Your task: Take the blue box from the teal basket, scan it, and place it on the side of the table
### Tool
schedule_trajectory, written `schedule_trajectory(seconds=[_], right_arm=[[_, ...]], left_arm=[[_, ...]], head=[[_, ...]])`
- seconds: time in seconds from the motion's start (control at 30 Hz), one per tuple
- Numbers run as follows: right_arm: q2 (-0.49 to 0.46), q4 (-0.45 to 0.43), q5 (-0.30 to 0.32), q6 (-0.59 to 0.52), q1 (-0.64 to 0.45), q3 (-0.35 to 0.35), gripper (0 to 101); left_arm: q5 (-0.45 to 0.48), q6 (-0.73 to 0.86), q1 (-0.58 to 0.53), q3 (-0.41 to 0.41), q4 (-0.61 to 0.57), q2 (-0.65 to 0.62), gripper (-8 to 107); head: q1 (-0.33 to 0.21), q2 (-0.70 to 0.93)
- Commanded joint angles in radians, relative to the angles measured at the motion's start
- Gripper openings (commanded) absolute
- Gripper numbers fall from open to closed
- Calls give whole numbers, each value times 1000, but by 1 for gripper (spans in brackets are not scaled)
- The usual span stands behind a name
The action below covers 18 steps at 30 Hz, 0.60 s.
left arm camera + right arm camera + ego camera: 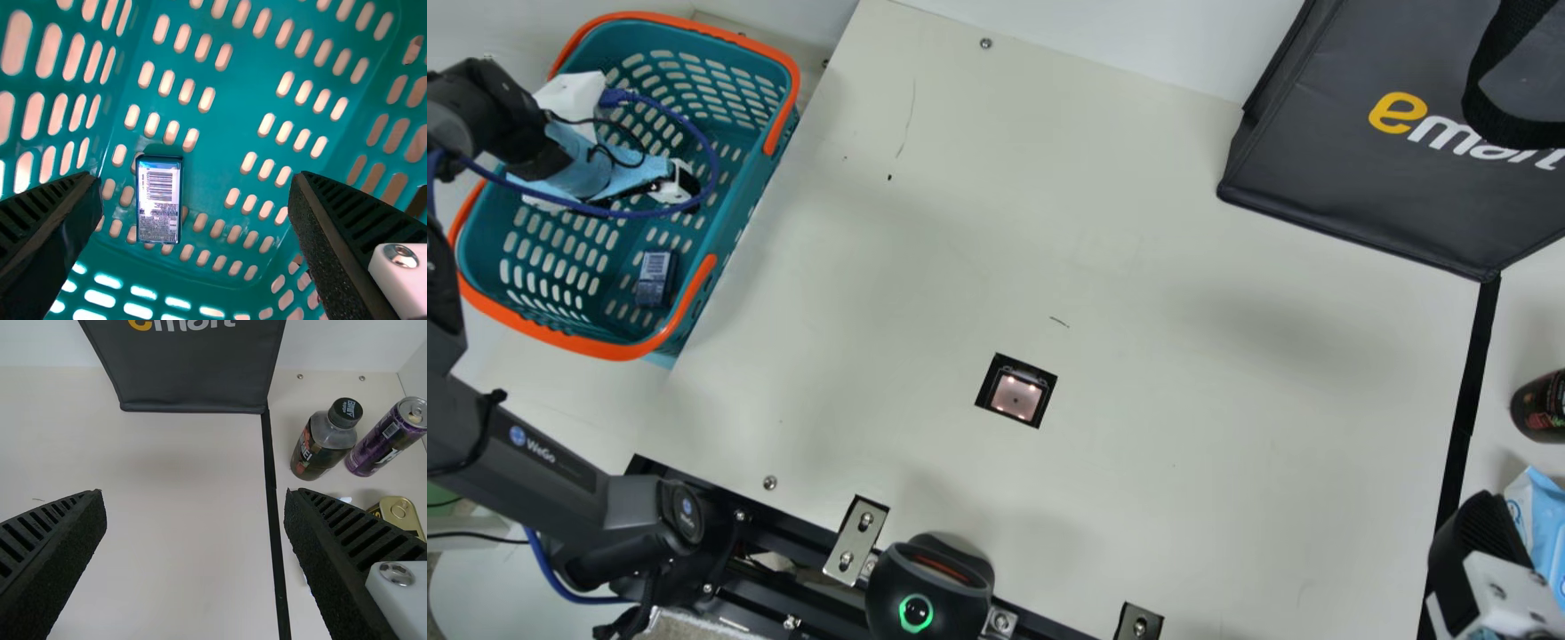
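The blue box (159,200) lies in the teal basket (609,348), by its near corner: likely light, stiff, slick (card, perhaps). Pinch its long sides. Left gripper (197,185) and right gripper (195,501) gape empty.

Main view: R edge crops tote bag (1369,169), dark bottle (1540,407) & R end effector (1480,556); L arm (525,471) hides pt. of teal basket (734,191) rim; blue box (655,277) print too small. R wrist view: finger (340,553) covers pt. of gold tin (400,511).

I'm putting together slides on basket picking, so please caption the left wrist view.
Open left tool above the blue box, barcode showing, in the teal basket.
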Motion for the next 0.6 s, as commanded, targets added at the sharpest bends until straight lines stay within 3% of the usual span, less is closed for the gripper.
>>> schedule_trajectory(seconds=[0.0, 0.57], right_arm=[[0, 0, 0, 0, 0, 0, 95], [0, 0, 0, 0, 0, 0, 95]], left_arm=[[-36, 1, 4, 24, 3, 3, 90], [-208, -28, 29, 148, 63, 56, 90]], head=[[-29, 4], [-29, 4]])
